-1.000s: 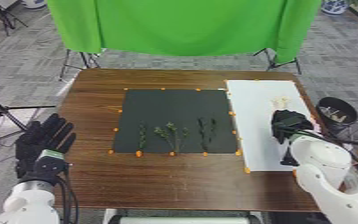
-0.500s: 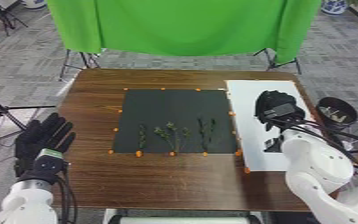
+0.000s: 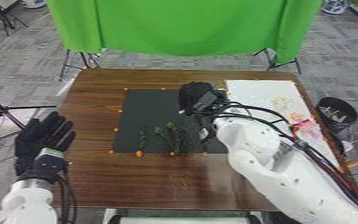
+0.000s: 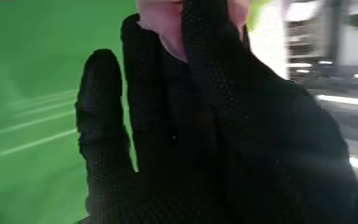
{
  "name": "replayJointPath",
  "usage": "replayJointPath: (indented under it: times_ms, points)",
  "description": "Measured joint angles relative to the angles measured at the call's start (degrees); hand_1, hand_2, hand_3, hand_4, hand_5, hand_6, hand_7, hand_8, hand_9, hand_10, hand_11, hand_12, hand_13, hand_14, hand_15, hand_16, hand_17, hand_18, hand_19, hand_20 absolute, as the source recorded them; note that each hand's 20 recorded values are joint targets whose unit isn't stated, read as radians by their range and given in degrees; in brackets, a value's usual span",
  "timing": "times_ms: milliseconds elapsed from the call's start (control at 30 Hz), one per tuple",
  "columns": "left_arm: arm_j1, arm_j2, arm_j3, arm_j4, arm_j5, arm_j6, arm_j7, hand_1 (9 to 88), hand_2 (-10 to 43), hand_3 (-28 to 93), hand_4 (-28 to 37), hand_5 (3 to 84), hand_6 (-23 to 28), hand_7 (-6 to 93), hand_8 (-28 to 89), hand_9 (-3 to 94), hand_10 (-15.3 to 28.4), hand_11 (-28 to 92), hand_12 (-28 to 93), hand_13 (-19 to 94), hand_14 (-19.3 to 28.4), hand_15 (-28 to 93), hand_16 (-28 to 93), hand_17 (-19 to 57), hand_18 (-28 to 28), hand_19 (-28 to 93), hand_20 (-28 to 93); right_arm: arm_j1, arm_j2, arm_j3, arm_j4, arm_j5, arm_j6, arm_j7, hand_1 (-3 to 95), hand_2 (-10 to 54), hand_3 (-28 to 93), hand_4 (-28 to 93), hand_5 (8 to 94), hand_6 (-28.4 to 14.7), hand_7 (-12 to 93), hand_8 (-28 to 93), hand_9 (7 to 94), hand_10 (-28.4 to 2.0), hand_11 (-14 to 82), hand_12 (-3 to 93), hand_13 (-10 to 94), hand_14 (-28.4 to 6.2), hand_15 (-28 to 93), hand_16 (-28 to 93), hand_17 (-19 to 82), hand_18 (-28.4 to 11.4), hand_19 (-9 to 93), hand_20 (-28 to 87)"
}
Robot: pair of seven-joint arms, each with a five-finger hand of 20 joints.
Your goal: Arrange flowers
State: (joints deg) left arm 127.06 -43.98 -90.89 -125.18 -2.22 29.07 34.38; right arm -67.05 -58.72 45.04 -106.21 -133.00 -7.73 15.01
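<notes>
My right hand (image 3: 196,97) is over the upper right part of the dark mat (image 3: 149,105). In the right wrist view, the thumb and fingers of the right hand (image 4: 238,115) pinch a pink flower (image 4: 164,27). Green sprigs (image 3: 171,135) lie along the lower part of the mat, and my right forearm covers the mat's lower right area. Pale yellow flowers (image 3: 282,104) and pink flowers (image 3: 307,131) lie on the white sheet (image 3: 246,89). My left hand (image 3: 42,136) is open at the table's left edge, apart from the flowers.
Orange markers (image 3: 139,154) line the mat's edges on the brown table (image 3: 158,182). A dark bin (image 3: 337,111) stands off the table's right side. A green cloth (image 3: 184,25) hangs beyond the far edge. Tripod legs (image 3: 5,112) stand at the left.
My right hand has moved from the white sheet left and across onto the dark mat, uncovering the flowers on the sheet. The left hand stays where it was.
</notes>
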Motion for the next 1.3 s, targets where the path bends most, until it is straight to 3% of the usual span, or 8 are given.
replayJointPath:
  times_ms: [167,267,567,667,800,1033,1300]
  points:
    - [-0.14,0.04,0.38,0.2,0.9,0.27,-0.04,29.0,18.4,73,-28.3,48.1,10.3,21.4,-12,42.0,16.0,26,9,30,17.1,47,-11,-6.2,15.8,44,7,7.3,-7.14,-7.58,9.73,-9.16,0.25,-9.29,62.2,-9.5,73,-28,73.9,3.1,38,2,81.7,-6.1,5.3,34.2,62,-5.3,33,43,27,-19.0,72,39]
    - [-0.03,0.12,0.45,0.36,1.54,0.26,-0.25,29.0,18.4,73,-28.3,48.0,10.2,21.5,-12,41.9,16.0,26,9,30,17.1,47,-11,-6.2,15.8,44,7,9.56,-11.29,-9.45,14.17,-9.81,-1.59,-10.18,62.1,-9.5,73,-28,72.9,3.1,39,1,81.4,-6.0,5.4,34.2,63,-5.3,34,43,27,-19.0,72,39]
    - [-0.89,0.97,1.93,0.4,1.73,1.01,-0.25,29.0,18.3,73,-28.3,47.8,10.1,21.5,-12,41.7,16.0,26,9,30,17.0,47,-11,-6.3,15.8,44,7,9.46,-19.2,-9.56,18.22,-11.85,-6.12,-10.48,62.3,-9.5,72,-28,72.8,3.2,39,-1,81.3,-6.1,5.6,34.0,63,-5.4,35,43,27,-19.3,73,39]
    - [-1.8,1.18,3.68,0.75,1.71,1.08,-0.21,29.1,18.3,73,-28.3,47.9,10.2,21.5,-12,41.7,16.0,26,9,30,17.0,47,-11,-6.3,15.8,44,7,8.8,-20.11,-10.44,18.79,-12.19,-6.01,-10.12,62.3,-9.5,72,-28,72.7,3.3,39,-1,81.4,-6.2,5.6,34.0,64,-5.5,36,43,28,-19.4,73,40]
    - [-5.37,2.06,6.84,1.81,1.57,1.04,-0.21,29.1,18.3,73,-28.3,47.8,10.1,21.5,-12,41.7,15.9,26,9,30,17.0,47,-11,-6.3,15.7,44,7,9.47,-20.14,-13.87,20.0,-11.76,-5.31,-8.0,62.3,-9.5,72,-28,72.5,3.4,39,-1,81.4,-6.3,5.6,33.9,64,-5.8,37,44,28,-19.6,73,40]
    - [-9.29,2.43,7.14,2.05,1.28,0.99,-0.5,29.1,18.4,73,-28.3,47.9,10.2,21.5,-12,41.7,15.9,26,9,30,17.1,47,-11,-6.4,15.8,44,7,9.5,-21.16,-13.24,21.88,-11.59,-5.23,-5.75,62.4,-9.5,72,-28,71.1,3.1,38,-2,80.5,-6.3,5.4,33.9,63,-5.9,39,45,28,-19.6,73,40]
    - [-7.95,2.55,5.39,1.91,0.15,0.65,-0.53,29.1,18.5,73,-28.3,47.9,10.2,21.5,-12,41.8,15.9,26,9,30,17.1,47,-11,-6.4,15.8,44,7,8.85,-21.7,-12.37,22.38,-10.24,-4.81,-3.05,61.7,-9.5,69,-28,69.6,2.5,38,-3,79.2,-6.6,5.3,32.9,62,-5.8,40,44,28,-19.8,73,39]
